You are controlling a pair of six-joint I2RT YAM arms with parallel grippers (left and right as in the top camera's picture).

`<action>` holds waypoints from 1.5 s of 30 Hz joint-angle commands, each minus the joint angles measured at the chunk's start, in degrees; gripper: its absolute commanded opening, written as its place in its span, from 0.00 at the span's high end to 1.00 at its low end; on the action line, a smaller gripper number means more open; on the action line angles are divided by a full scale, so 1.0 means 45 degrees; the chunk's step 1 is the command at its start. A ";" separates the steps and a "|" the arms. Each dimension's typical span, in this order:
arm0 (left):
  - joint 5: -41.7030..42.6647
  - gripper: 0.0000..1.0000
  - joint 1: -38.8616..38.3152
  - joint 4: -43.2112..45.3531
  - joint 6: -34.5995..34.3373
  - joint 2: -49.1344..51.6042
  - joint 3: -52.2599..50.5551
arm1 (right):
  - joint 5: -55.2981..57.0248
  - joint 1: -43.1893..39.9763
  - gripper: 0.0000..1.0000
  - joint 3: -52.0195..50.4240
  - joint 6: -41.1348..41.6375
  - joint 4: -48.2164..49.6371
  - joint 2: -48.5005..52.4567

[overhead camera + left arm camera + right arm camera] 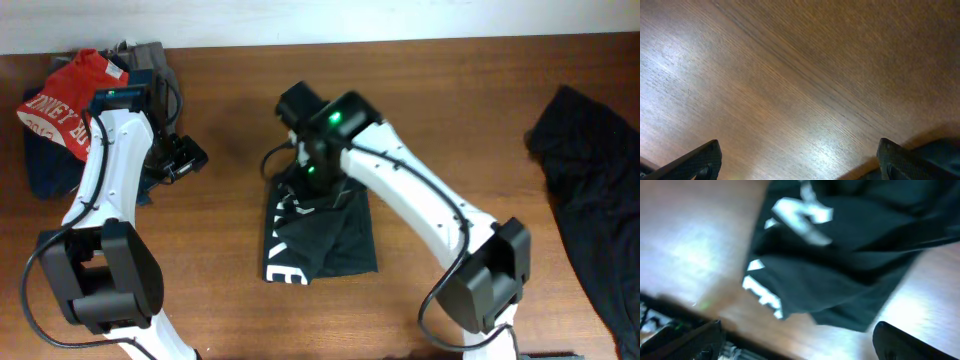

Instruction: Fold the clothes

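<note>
Clothes (318, 232): three lots on the table (450, 90), none of them held.
Heap of garments (65, 115): red with white lettering on top, navy and grey beneath; unfolded, behind the left gripper on its outer side.
Left gripper (185, 158) (799, 159): spread wide over bare wood, nothing between the fingers; well apart from the T-shirt.
Black T-shirt (320, 240) (840, 260): folded into a rough rectangle with white lettering down one side; directly beneath the right gripper, top layers rumpled and loose.
Right gripper (308, 172) (797, 340): spread wide, pinching nothing; poised at the shirt's far edge. Not touching the cloth.
Dark garment (590, 170): crumpled, far to the right gripper's outer side, running out of view at the table's right edge.
Risk at the T-shirt: likely to open out again if a loose layer is snagged by a rising fingertip.
Risk at the heap: apt to come up several pieces at once if pinched too deep.
Risk at the dark garment: probably a long reach, with a chance of dragging rather than lifting.
Containers: none in view; nothing stored in anything.
</note>
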 commanded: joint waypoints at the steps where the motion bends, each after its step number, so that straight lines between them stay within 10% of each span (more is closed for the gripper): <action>1: -0.0432 0.01 0.0087 0.0083 -0.0121 -0.0257 -0.0078 | -0.0743 0.0510 0.01 -0.0136 0.0617 0.0384 -0.0078; 16: -0.0384 0.01 0.1443 0.0063 -0.0126 -0.0257 -0.0087 | 0.1860 0.0753 0.13 -0.2336 0.7961 0.1574 -0.0078; 45: -0.0379 0.01 0.1443 0.0549 -0.0126 -0.0257 -0.1010 | 0.2307 0.2132 0.16 -0.2754 1.2230 0.3138 0.1593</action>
